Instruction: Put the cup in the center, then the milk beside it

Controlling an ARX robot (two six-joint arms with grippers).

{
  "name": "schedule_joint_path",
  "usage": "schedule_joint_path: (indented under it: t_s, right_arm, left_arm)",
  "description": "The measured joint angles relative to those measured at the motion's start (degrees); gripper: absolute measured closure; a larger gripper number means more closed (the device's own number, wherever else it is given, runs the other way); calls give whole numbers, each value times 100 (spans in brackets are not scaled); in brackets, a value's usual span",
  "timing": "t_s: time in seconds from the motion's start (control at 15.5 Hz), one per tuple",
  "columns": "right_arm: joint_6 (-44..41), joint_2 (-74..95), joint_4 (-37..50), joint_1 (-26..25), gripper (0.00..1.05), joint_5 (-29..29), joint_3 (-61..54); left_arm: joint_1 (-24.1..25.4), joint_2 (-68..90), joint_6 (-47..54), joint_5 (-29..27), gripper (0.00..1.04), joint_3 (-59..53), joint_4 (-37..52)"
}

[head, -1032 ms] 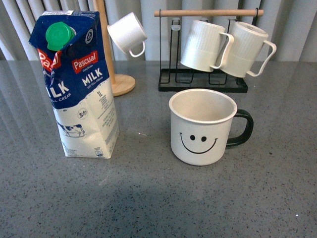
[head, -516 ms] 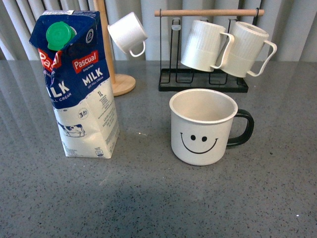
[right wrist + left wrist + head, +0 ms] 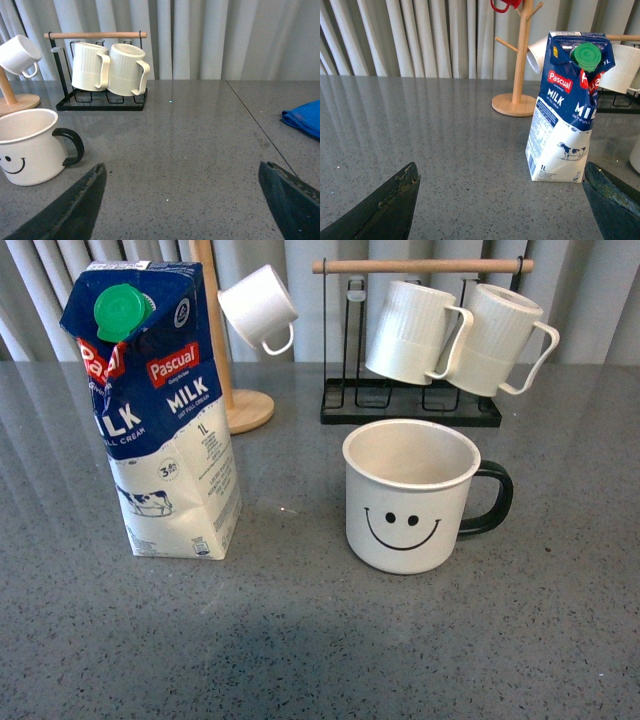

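So the smiley cup point(image 3: 410, 495) is sitting on the grey table point(image 3: 320, 640), pretty much mid-scene in the front view, maybe a touch to the right. Its black handle sticks out toward the robot's right. The Pascual milk carton point(image 3: 160, 410) stands upright to the left of it, with a clear gap of bare tabletop between them, so they're not touching. Green cap faces forward-ish.

Behind the cup there's a black wire rack point(image 3: 410, 415) with a wooden bar and 2 ribbed white mugs point(image 3: 415, 330) hanging off it. Behind the carton is a wooden mug tree point(image 3: 250, 412) with a small white cup point(image 3: 258, 305) on a peg.

Left gripper point(image 3: 498, 205): fingers point(image 3: 387, 207) spread wide, nothing between them but table, and the carton is out ahead of it. Right gripper point(image 3: 177, 205): same deal, fingers point(image 3: 70, 207) wide apart and empty, with the cup off to one side in front. There's also a blue cloth point(image 3: 305, 117) at the edge of the right wrist view.
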Motion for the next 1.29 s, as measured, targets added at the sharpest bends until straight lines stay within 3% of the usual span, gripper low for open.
schedule_joint_path:
  t_s: [0.06, 0.77, 0.9, 1.29]
  right_arm:
    - [2, 0, 0, 0, 5, 0, 0]
    - [0, 0, 0, 0, 7, 0, 0]
    - [2, 0, 2, 0, 7, 0, 0]
    - [0, 0, 2, 0, 7, 0, 0]
  left_arm:
    - [0, 0, 0, 0, 7, 0, 0]
    - [0, 2, -2, -7, 7, 2, -22]
    - [-186, 739, -57, -389, 7, 485, -1185]
    - [-979, 3021, -262, -280, 7, 1333, 984]
